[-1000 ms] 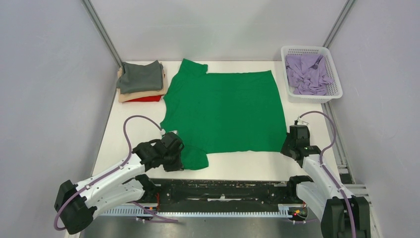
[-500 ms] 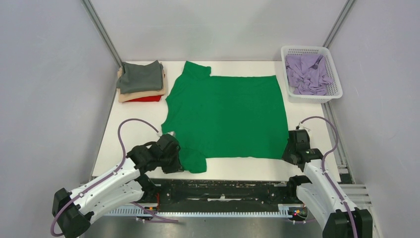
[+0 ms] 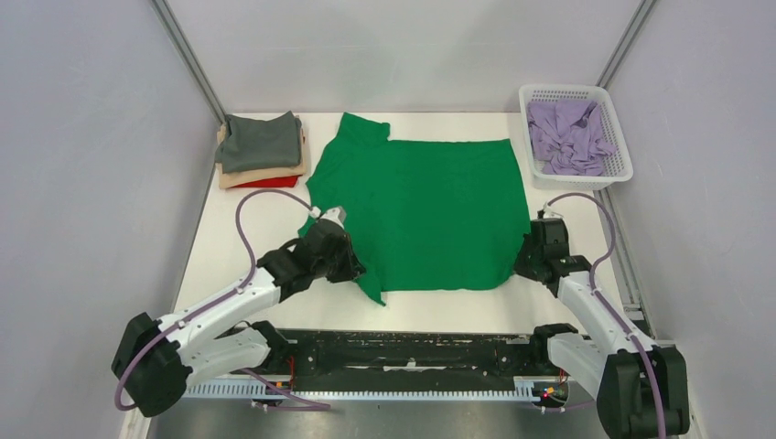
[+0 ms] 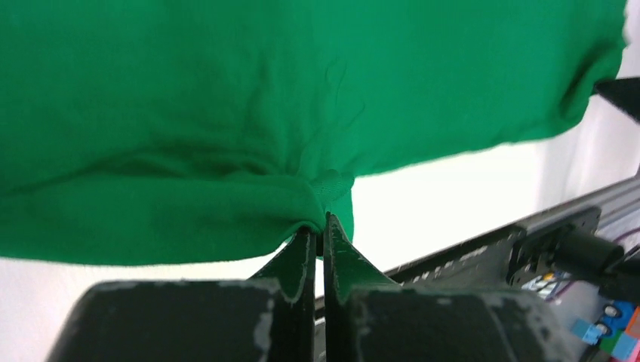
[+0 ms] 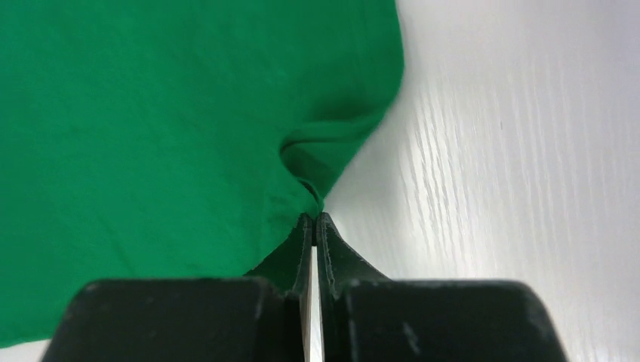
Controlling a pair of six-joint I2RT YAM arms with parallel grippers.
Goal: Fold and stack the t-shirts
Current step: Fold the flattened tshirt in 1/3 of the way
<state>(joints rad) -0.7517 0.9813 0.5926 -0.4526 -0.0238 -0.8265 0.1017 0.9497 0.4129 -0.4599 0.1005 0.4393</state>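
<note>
Top external view: within the last second both arms have begun to lift the near edge of the green t-shirt (image 3: pixel 421 206) off the surface (image 3: pixel 240 229). The left tool (image 4: pixel 323 226) is pinched tight on the near sleeve, and the right tool (image 5: pixel 315 219) on the hem corner. The first lengthwise fold seems to be starting.

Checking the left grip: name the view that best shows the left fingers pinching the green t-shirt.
Left wrist: the left gripper fills the foreground, fingers shut on a fold of the green t-shirt. Top external shows only its body over the shirt's near corner. Right wrist shows only the right gripper pinching.
</note>
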